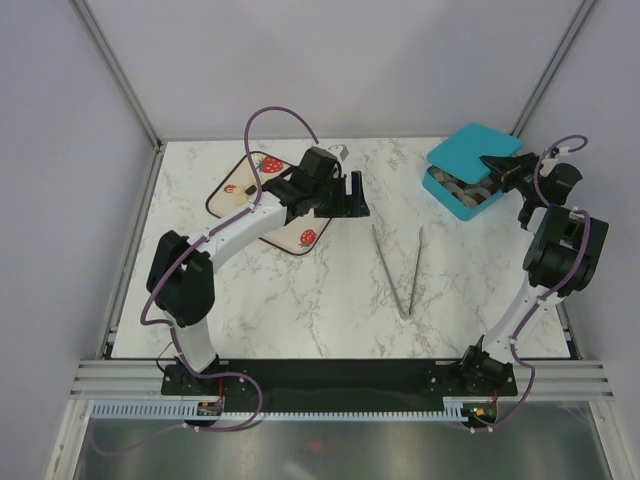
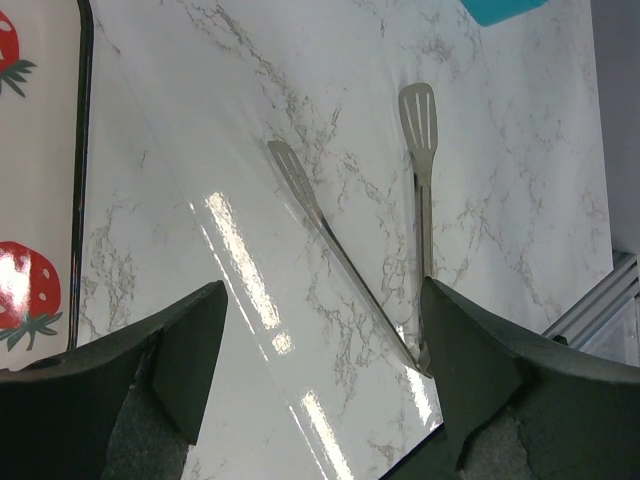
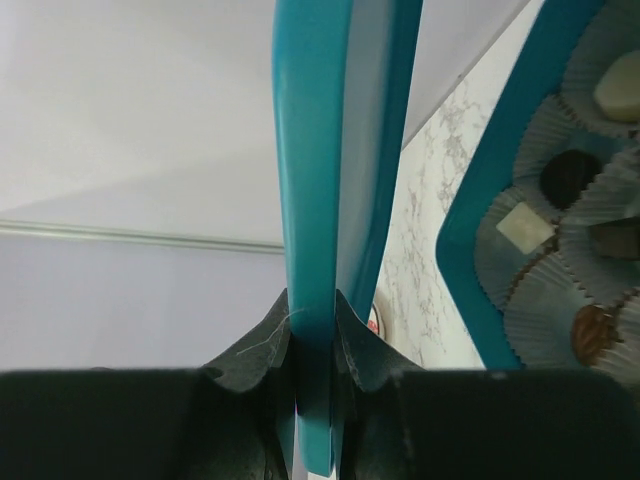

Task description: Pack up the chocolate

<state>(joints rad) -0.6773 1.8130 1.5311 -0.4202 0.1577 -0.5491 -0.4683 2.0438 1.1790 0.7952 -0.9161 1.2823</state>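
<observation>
Lid [image 3: 330,150] of teal box [image 3: 462,240] was pinched by the right gripper [image 3: 312,335].
The chocolate [image 3: 568,176] was seen in paper cups [image 3: 560,300] inside the box; the lid should be lowered level and square. The left gripper [image 2: 322,310] was spread wide.

Teal lid [image 3: 310,200], teal box [image 3: 490,200] — chocolate [image 3: 568,175] dark brown, cream-white; table [image 1: 300,300] white marble, grey-veined.

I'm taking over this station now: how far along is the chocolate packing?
Done: chocolates sit in paper cups inside the teal box. In hand: the right gripper is shut on the lid, holding it tilted above the box. Left: lowering the lid to close the box. The left gripper is open and empty, with the tongs lying on the table.
</observation>
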